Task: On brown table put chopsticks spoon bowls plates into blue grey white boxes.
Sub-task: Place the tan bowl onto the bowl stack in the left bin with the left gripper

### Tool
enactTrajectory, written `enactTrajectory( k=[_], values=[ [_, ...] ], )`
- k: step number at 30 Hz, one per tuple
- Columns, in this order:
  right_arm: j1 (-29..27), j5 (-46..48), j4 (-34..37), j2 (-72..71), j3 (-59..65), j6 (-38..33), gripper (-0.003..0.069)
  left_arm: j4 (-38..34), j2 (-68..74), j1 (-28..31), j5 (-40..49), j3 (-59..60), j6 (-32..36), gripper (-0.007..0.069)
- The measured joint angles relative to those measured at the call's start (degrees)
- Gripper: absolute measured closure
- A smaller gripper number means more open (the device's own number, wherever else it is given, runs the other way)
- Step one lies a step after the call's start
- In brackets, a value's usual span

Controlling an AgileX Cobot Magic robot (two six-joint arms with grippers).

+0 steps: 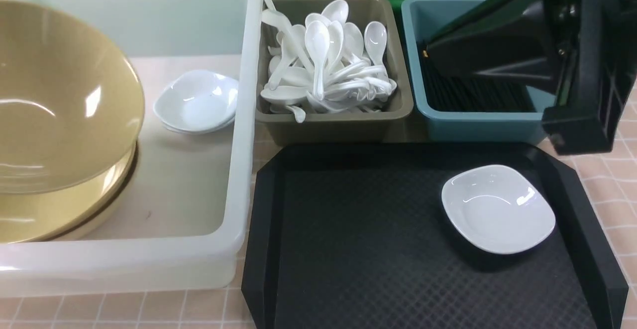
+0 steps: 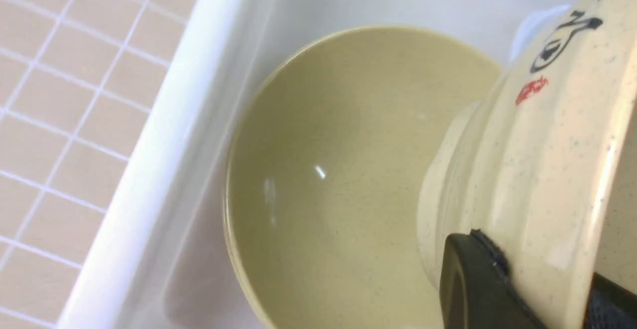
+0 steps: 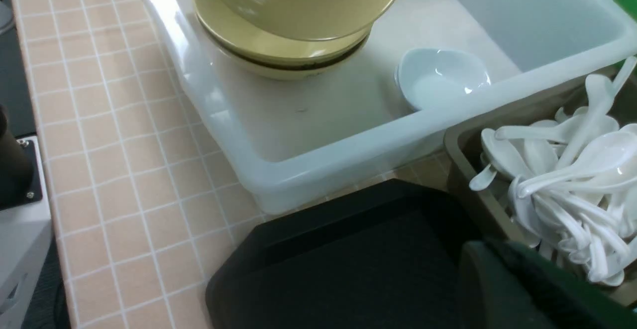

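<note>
1. Left end effector point(image 2: 542, 289) is clamped on the rim of a tan round glazed bowl point(image 1: 54, 95). In the left wrist view one black finger point(image 2: 477, 279) presses the bowl's cream, speckled outer wall, which carries black and red lettering.
2. That bowl hangs tilted over the left part of the translucent white plastic box point(image 1: 239, 179), just above a stack of matching tan bowls point(image 1: 64, 214). I judge that it is not yet nested or released.
3. Right end effector point(image 1: 473, 50) hovers at the far right over the blue plastic box point(image 1: 473, 125). It is nearly closed, most likely on something that I cannot make out.
4. Much looks sorted:
   - a pile of white ceramic spoons point(image 1: 323, 65) fills the grey-brown plastic box point(image 1: 338, 125) in the far middle;
   - black chopsticks point(image 1: 473, 92) lie in the blue box;
   - small white ceramic dishes point(image 1: 196, 101) sit stacked in the white box, right of the bowls.
5. On the black textured plastic tray point(image 1: 358, 244), near and right on the tiled desk point(image 1: 612, 179), only one small white squarish dish point(image 1: 497, 208) waits.
6. By my estimate the task is near its end. What is left is setting down the held bowl and moving that last dish to the white box.
</note>
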Motion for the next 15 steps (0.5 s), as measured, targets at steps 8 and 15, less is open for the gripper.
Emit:
enactTrajectory(
  k=[8, 15],
  values=[
    [0.0, 1.5, 0.0, 0.3, 0.0, -0.7, 0.0622, 1.7, 11.3, -3.9, -5.0, 0.6, 2.6, 0.0596],
    [0.1, 2.9, -0.1, 0.3, 0.0, -2.0, 0.0622, 8.8, 14.5, -5.5, -6.1, 0.6, 2.1, 0.0361]
  ],
)
